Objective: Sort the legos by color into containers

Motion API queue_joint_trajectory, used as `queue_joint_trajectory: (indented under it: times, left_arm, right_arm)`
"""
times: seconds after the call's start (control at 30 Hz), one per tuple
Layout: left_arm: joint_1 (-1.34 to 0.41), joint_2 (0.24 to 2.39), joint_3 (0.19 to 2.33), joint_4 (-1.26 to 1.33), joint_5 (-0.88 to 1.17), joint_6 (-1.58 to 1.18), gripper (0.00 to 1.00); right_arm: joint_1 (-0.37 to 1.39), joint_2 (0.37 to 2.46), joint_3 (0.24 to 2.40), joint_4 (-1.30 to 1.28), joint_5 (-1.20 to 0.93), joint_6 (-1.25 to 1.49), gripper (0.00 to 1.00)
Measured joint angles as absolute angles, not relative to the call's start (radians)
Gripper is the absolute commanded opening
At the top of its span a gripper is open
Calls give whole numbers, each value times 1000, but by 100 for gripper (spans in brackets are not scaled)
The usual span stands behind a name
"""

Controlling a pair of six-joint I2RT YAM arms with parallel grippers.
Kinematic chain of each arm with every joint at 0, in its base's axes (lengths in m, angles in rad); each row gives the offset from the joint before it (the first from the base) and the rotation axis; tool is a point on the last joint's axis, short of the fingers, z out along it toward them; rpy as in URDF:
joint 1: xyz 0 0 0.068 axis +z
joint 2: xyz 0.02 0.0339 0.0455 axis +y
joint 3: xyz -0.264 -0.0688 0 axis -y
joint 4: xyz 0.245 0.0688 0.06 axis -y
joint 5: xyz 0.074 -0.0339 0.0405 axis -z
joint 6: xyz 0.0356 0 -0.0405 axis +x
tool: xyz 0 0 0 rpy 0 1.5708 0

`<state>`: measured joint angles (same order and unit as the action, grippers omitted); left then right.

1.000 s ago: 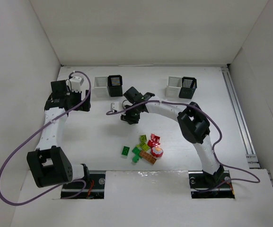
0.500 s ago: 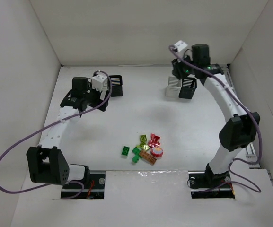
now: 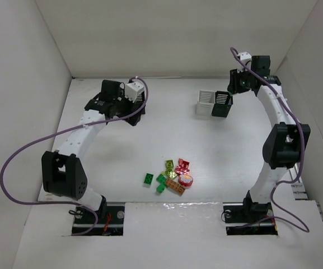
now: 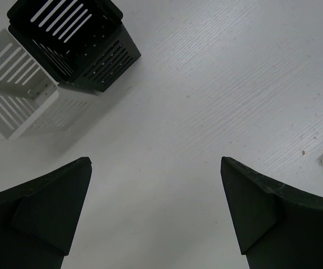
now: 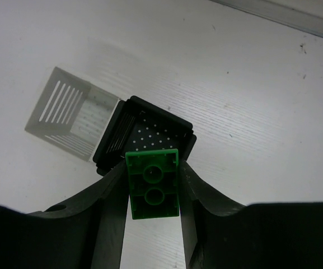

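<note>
Right wrist | right tool (image 5: 153,169) pinches green lego (image 5: 153,193) at frame centre, black bin (image 5: 150,126) just above | left tool (image 4: 155,162) spread.

Inspection of surroundings:

- **Table:** the white table (image 3: 122,151) has a faint wood-grain finish.
- **Enclosure:** plain white panels close it in, with a back wall (image 3: 167,39) on the far side, a left wall (image 3: 15,112) and a right wall (image 3: 321,84).
- **Rail:** a metal rail (image 3: 296,188) runs near to far along the table's right edge.
- **Surface marks:** small dark specks (image 5: 303,49), possibly dirt, lie beside the rail.
- **Ledge:** a white ledge (image 3: 172,235) spans the near edge.
</note>
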<state>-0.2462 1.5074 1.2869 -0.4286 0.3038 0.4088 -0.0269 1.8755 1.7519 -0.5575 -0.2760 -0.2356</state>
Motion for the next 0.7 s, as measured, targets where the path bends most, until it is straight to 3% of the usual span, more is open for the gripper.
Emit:
queue_joint_trajectory:
  times: [0.2,0.47,0.57,0.6,0.7]
  left_arm:
    - [-262,1536,1310,-435,314,407,99]
    - [-269,1562,1320,-450,323,402,99]
    - [-269,1573,1332,-455,324,402,99]
    - [-269,1576,1336,-456,326,402,99]
    - [-268,1577,1338,-456,333,402,99]
  right_arm:
    - [-32,1920,1768,-562,-312,-215,13]
    - [-42,1986,1780,-578,-323,-208,25]
    - [-41,2005,1794,-580,-325,-206,47]
    - [-40,2009,1797,-581,-326,-205,58]
    - [-38,2011,1807,-592,-327,-201,75]
